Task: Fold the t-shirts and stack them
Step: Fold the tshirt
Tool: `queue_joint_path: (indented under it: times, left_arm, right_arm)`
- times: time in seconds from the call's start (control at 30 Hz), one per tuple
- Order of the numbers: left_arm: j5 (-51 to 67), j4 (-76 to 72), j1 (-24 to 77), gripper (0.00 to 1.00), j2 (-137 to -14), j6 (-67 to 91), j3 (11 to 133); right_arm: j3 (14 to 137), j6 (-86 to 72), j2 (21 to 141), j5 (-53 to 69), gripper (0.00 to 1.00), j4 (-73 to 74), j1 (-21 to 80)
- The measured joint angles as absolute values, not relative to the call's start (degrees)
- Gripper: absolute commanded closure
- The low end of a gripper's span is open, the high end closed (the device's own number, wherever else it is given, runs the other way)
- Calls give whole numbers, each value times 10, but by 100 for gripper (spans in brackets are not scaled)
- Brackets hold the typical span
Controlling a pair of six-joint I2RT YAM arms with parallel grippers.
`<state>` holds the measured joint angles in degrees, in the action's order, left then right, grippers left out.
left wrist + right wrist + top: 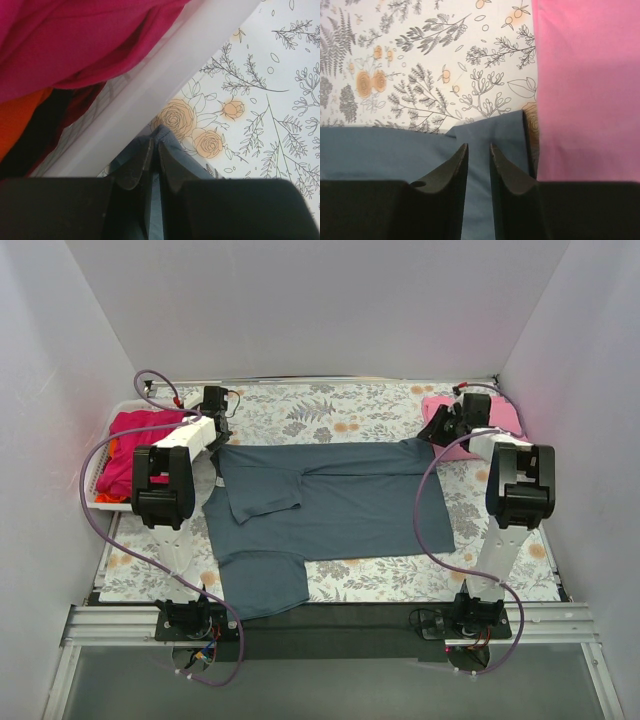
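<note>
Both far corners of your blue-grey shirt [340, 505] covered for an even fold: left hand [155, 143] clamped on, right hand [478, 147] unclear

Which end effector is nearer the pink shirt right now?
Right. The right end effector is just beside the pink shirt; the left end effector is across the table, by the white basket.

From above and behind, one camera takes in the whole floral-printed desk [300, 410]; both wrist cameras look closely down at far corners of the slate blue-grey cloth t-shirt [340, 500].
</note>
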<state>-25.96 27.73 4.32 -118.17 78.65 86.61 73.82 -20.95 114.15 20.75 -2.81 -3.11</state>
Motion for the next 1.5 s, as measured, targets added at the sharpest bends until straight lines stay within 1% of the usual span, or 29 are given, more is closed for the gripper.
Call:
queue_joint_path:
  times: [0.23, 0.53, 0.67, 0.8, 1.0, 1.03, 1.13, 1.17, 1.23, 1.37, 1.5]
  left_arm:
    - [-260, 276, 41, 90, -1182, 789, 866]
    - [-256, 281, 26, 90, -1165, 813, 854]
    - [-243, 277, 23, 87, -1159, 816, 848]
    - [-222, 266, 20, 83, -1159, 811, 848]
    - [-193, 241, 18, 63, -1156, 797, 848]
    - [-188, 239, 18, 58, -1154, 795, 848]
    - [-178, 235, 18, 49, -1142, 788, 848]
    - [-177, 235, 17, 43, -1135, 786, 848]
    - [-175, 235, 16, 38, -1116, 781, 847]
    - [-168, 236, 22, 37, -1051, 778, 824]
    - [-158, 239, 55, 40, -978, 778, 783]
  right_arm:
    - [773, -217, 1204, 204, 78, -15, -28]
    - [781, -255, 1200, 150, 78, 7, -34]
    - [783, -262, 1199, 152, 77, 14, -44]
    - [795, -254, 1199, 157, 76, 30, -48]
    - [804, -235, 1191, 176, 74, 39, -48]
    - [804, -233, 1185, 180, 74, 42, -48]
    - [804, -224, 1158, 187, 73, 47, -46]
    - [804, -222, 1145, 189, 73, 48, -44]
    - [804, -220, 1117, 196, 73, 48, -40]
    - [782, -219, 1052, 211, 72, 43, -34]
    - [734, -219, 1014, 229, 72, 39, -25]
